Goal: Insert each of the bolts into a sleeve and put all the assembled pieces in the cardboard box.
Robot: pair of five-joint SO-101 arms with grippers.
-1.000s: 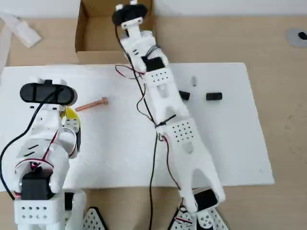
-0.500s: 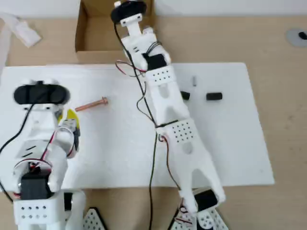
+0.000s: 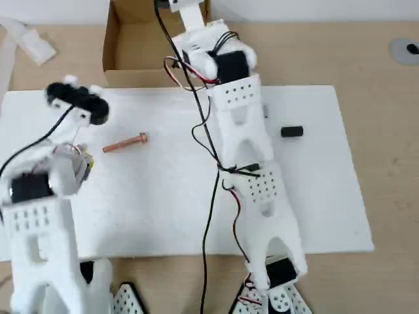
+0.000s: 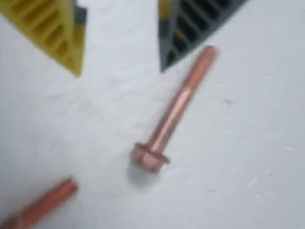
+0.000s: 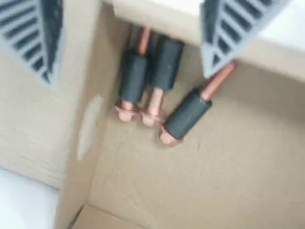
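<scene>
- Three assembled pieces (image 5: 188, 114), each a copper bolt pushed through a black sleeve, lay close together on the floor of the cardboard box (image 3: 131, 78).
- The right pincer (image 5: 129, 78) hung over them above the box, fingers spread and holding nothing.
- A loose bolt (image 4: 174, 112) lay flat on the white board (image 3: 157, 209), well apart from the box. The left pincer (image 4: 119, 70) hovered above its shank end, spread wide and empty.
- A bare black sleeve (image 3: 292, 131) lay on the board on the other side of the right arm, well apart from that bolt.
- The board rested on a wooden table (image 3: 380, 98).
- Three pieces looked delivered, so the step in hand seemed to be picking up the next bolt.
- The next move would call for the left pincer to drop over the shank and close across it. The right arm would need to leave the box and fetch the sleeve.
- The left wrist view gave a second bolt (image 4: 38, 205) near the first, where the high view had the left arm in the way.
- The right wrist view gave the box's contents. The high view gave the sleeve and how the two arms stood.
</scene>
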